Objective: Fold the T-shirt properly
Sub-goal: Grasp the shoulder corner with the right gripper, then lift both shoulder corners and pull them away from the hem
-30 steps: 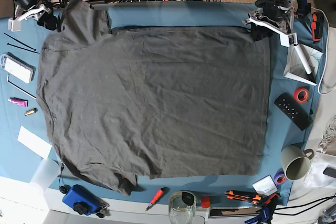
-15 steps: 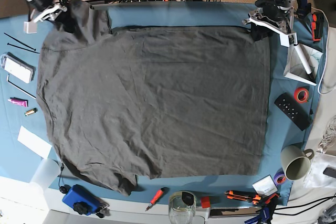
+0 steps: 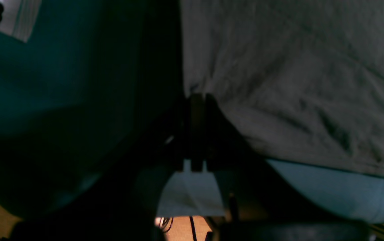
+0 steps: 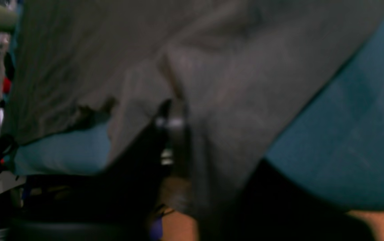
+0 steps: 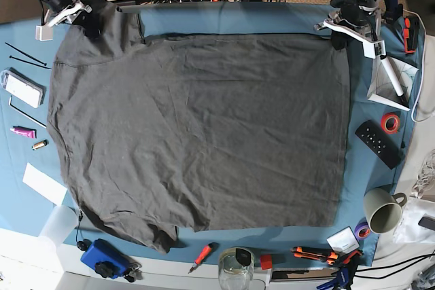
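The dark grey T-shirt [image 5: 204,134] lies spread flat and wrinkled over the blue tablecloth [image 5: 231,18]. Its sleeves point to the base view's left and its hem to the right. My right gripper [image 5: 88,24] is at the far-left sleeve. In the right wrist view this gripper [image 4: 175,108] is shut, with a fold of the T-shirt [image 4: 228,83] pinched and creased at its tips. My left gripper [image 5: 338,37] is at the far-right hem corner. In the left wrist view the gripper [image 3: 197,97] is shut, its tips on the edge of the T-shirt [image 3: 295,83].
A white stand [image 5: 387,76], a red tape roll [image 5: 389,123], a black remote [image 5: 378,144] and a mug [image 5: 384,210] line the right side. A screwdriver [image 5: 202,255], a glass jar [image 5: 236,266] and a blue device [image 5: 103,257] sit along the near edge. Cable ties [image 5: 24,56] and a white box [image 5: 22,88] lie left.
My right gripper moved right from beside the sleeve onto it and shut on the fabric. My left gripper shut at the hem corner, which shifted slightly.
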You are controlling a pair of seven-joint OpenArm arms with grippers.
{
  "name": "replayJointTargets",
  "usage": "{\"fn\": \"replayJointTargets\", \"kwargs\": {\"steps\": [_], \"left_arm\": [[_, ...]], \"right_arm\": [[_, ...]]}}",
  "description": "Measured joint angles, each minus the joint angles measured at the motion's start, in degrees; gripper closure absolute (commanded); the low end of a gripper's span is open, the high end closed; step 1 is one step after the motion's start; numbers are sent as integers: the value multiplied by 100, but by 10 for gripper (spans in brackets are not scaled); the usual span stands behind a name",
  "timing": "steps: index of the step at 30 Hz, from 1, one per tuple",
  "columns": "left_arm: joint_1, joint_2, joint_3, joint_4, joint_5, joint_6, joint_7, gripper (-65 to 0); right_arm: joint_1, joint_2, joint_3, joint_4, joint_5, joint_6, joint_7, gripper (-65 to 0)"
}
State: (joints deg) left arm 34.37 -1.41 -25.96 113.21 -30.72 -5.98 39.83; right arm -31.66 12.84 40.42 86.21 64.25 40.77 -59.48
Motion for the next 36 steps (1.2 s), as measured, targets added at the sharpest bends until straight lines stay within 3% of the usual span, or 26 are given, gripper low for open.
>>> {"fn": "replayJointTargets", "kwargs": {"steps": [2, 6, 15, 19, 23, 26, 30, 36], "left_arm": [[-2, 0, 0, 0, 2, -48, -4, 0], [-15, 0, 2, 0, 85, -597, -24, 0], [118, 0, -269, 568, 299, -570, -22, 0], [278, 0, -505, 584, 48, -590, 59, 0], [442, 4, -525, 586, -85, -997, 116, 0], [546, 13, -529, 629, -83, -1014, 138, 0], [750, 13, -647, 946, -101, -1016, 339, 0], [1266, 11, -776, 1497, -146, -1036, 468, 0]], "right_arm": [[2, 0, 0, 2, -7, 0, -11, 0], [0, 0, 0, 11, 31, 0, -22, 0], [-85, -79, 240, 1222, -442, -133, -737, 0], [-170, -48, 481, 1884, -413, -181, -713, 0], [-538, -70, 588, 2149, -431, -197, -721, 0], [-730, -72, 828, 2299, -417, -197, -717, 0], [-870, -63, 1405, 2367, -15, -197, -804, 0], [-1016, -63, 1794, 2367, 503, -175, -1429, 0]]}}
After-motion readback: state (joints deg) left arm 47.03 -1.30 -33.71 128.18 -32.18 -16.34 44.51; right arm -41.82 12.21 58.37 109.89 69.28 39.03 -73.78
